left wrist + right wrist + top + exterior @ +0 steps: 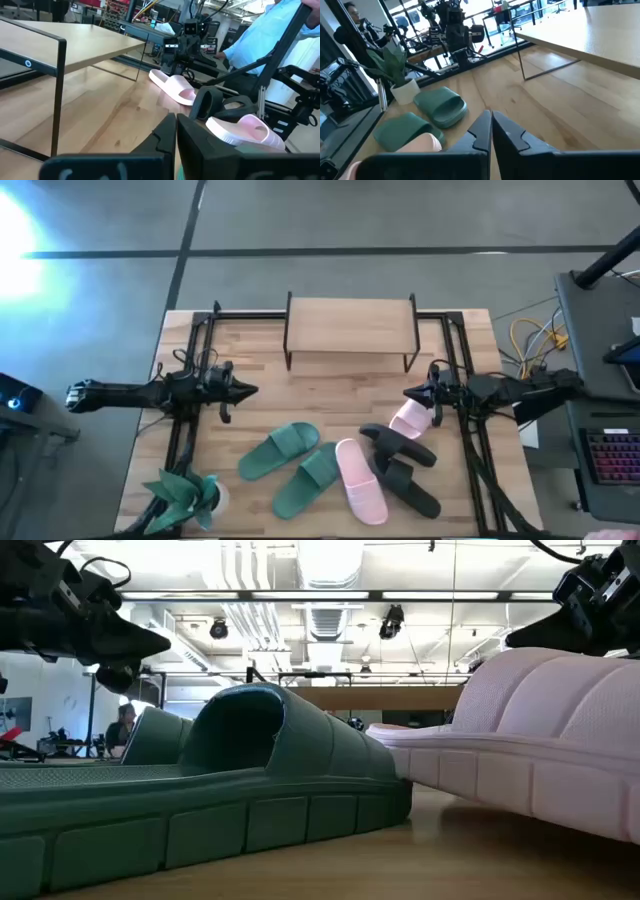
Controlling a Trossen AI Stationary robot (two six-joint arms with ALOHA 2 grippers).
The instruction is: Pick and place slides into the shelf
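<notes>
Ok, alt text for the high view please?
Seen from above, five slides lie loose at the table's near edge: two green, one pink, two black. The right gripper hangs by a second pink slide; the shelf top is bare.

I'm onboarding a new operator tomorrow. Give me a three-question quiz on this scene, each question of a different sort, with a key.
1. True or false: a slide already lies on top of the shelf.
2. Multiple choice: the right gripper is nearest to which slide? A. a dark green slide B. the pink slide at its tip C. a black slide
3. Fill in: the potted plant stands at the table's front corner on the ___ arm's side.

Key
1. False: the plank top is bare, and all six slides are on the table.
2. B: the pink slide at its tip is closest, though a grip cannot be confirmed.
3. Left; the left gripper hovers over bare table.
</notes>
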